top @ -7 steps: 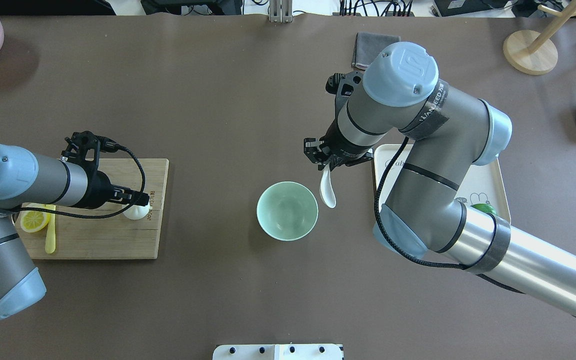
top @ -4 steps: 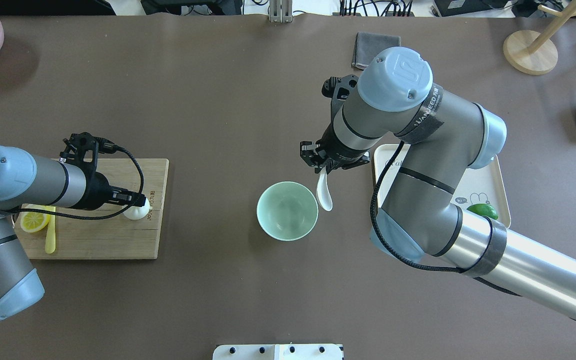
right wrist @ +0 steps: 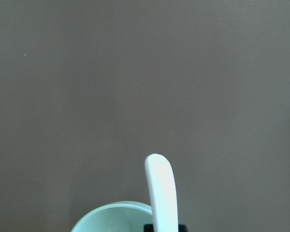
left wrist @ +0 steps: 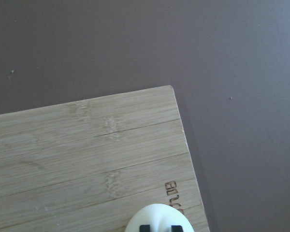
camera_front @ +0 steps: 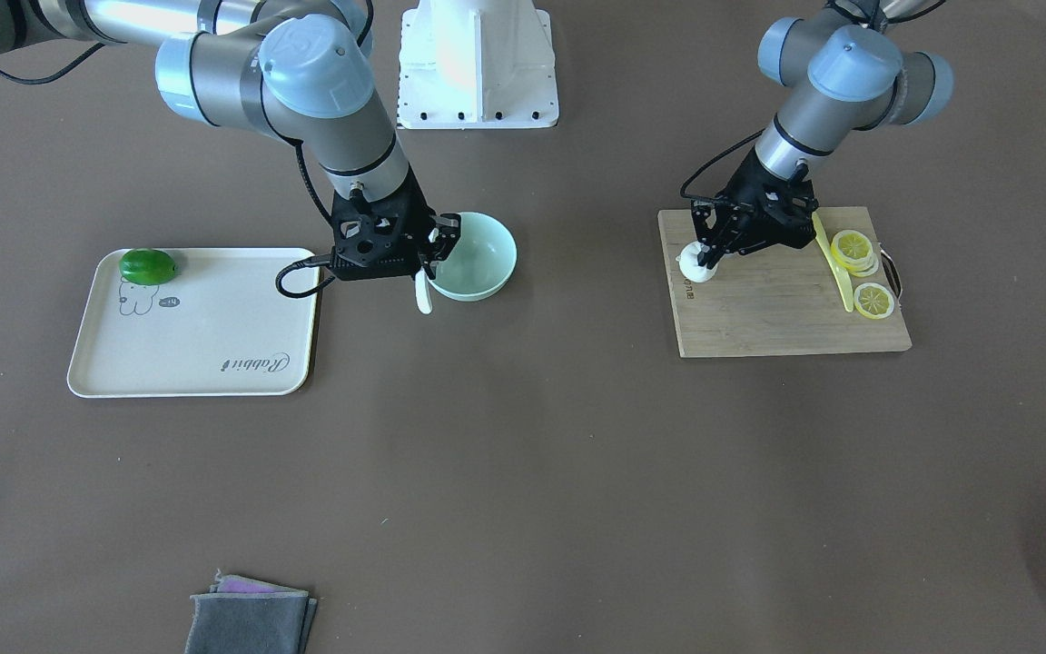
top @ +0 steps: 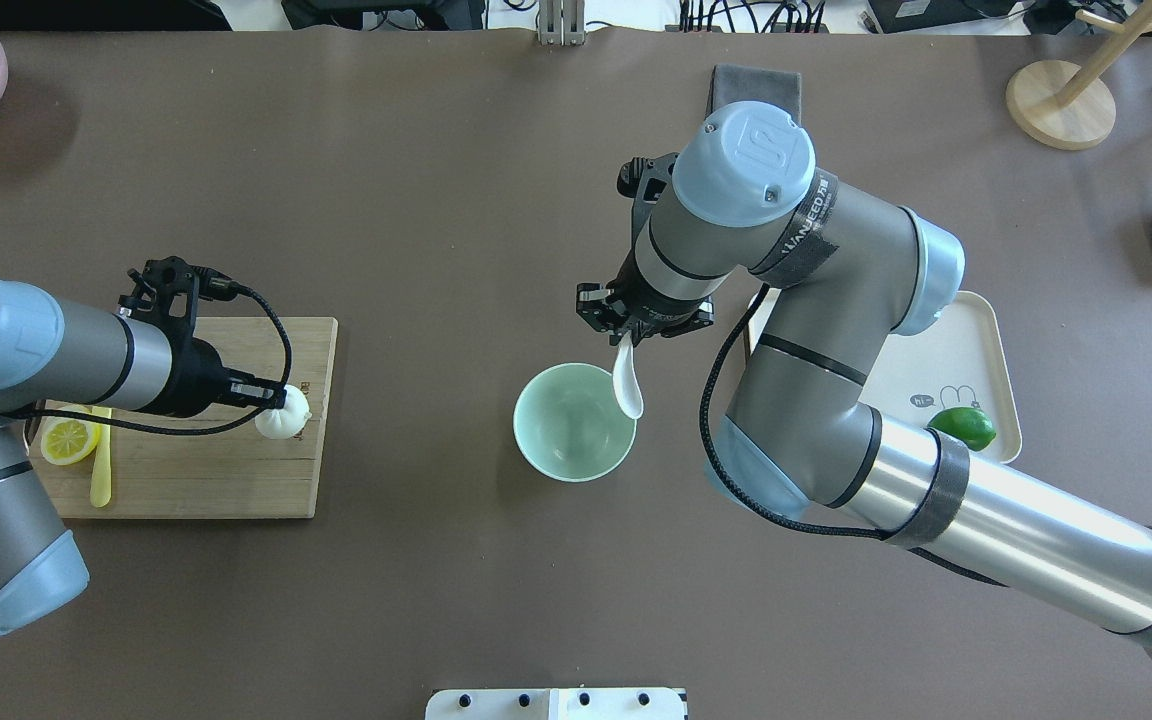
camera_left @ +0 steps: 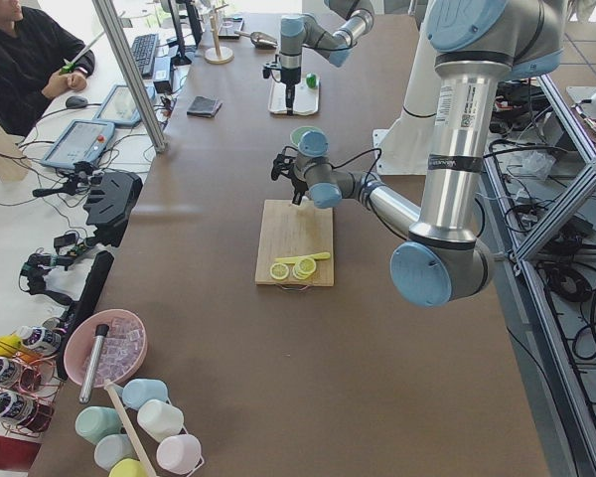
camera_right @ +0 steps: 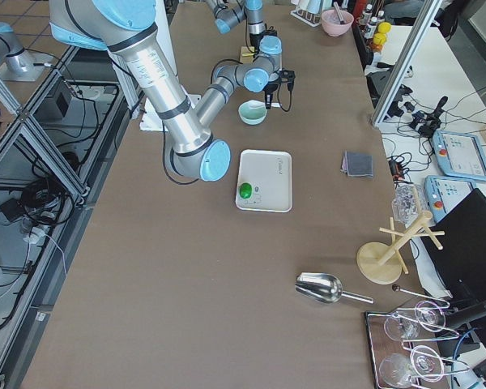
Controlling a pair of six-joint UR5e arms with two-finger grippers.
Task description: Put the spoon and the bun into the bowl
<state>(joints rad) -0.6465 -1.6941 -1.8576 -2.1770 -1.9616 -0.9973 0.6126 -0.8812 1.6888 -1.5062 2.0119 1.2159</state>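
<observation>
Change: the right gripper (top: 625,336) has moved left; the scoop of the white ceramic soup spoon (top: 628,388) now overlaps the right rim of the pale mint-green round bowl (top: 561,425) at frame centre.
Right jaws: clamped on the spoon's handle, scoop hanging down.
Left jaws: the left gripper (top: 274,398) is clamped on the small white pleated bun (top: 284,420), at the right edge of the wooden board (top: 206,470).

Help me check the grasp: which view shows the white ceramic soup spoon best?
Overhead exterior: the white ceramic soup spoon hangs unobstructed below the right gripper at the mint-green bowl's rim. Front-facing hides its handle; right wrist crops it; side views show specks.
</observation>
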